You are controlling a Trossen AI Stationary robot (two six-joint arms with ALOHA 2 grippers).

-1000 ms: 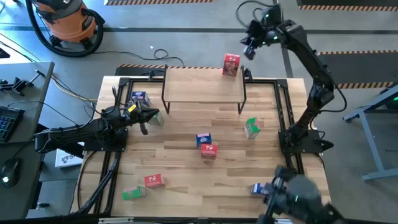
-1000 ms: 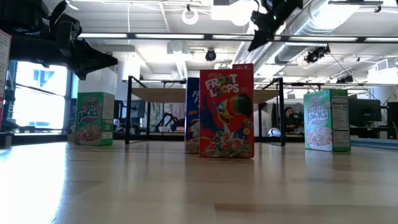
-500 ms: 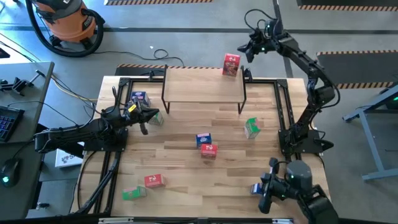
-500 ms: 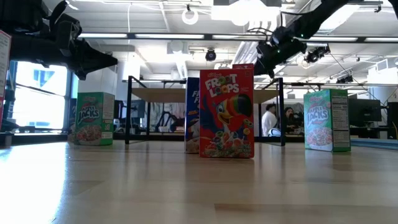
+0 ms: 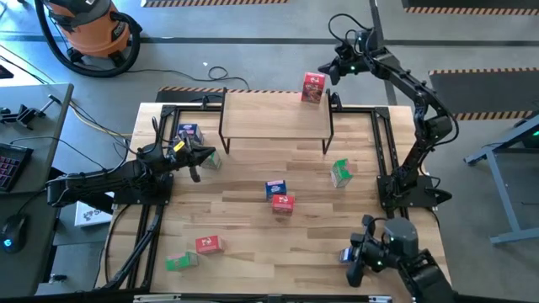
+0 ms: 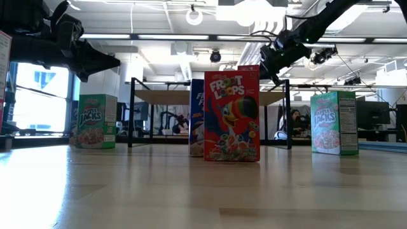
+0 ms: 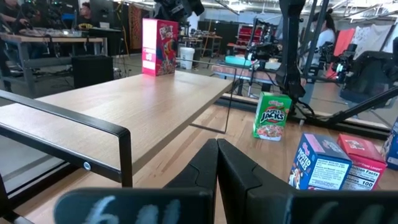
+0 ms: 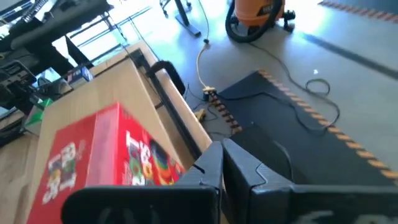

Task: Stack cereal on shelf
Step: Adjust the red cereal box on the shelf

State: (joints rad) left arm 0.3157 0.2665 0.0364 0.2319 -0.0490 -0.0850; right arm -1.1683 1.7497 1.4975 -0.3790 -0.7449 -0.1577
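The shelf (image 5: 274,115), a light-wood board on black legs, stands at the table's far side. One red cereal box (image 5: 313,87) stands upright on its far right corner, also in the right wrist view (image 8: 106,155). My right gripper (image 5: 333,67) hovers shut just right of that box, apart from it. My left gripper (image 5: 199,160) is shut near the table's left edge, beside a blue box (image 5: 187,133) and a green one (image 5: 211,160). Other boxes stand on the tabletop: blue (image 5: 275,188), red (image 5: 283,203), green (image 5: 341,173), red (image 5: 208,244), green (image 5: 179,261), blue (image 5: 349,255).
Black rails (image 5: 383,143) run along the tabletop's left and right sides. A dark robot arm (image 5: 392,244) sits at the near right corner. An orange vacuum (image 5: 88,29) and cables lie on the floor beyond the table. Most of the shelf top (image 7: 137,102) is bare.
My right gripper has come down from high above the far right corner toward the red box on the shelf, turning as the arm folded, and now sits level with the box top. The dark arm at the near right corner has moved too.
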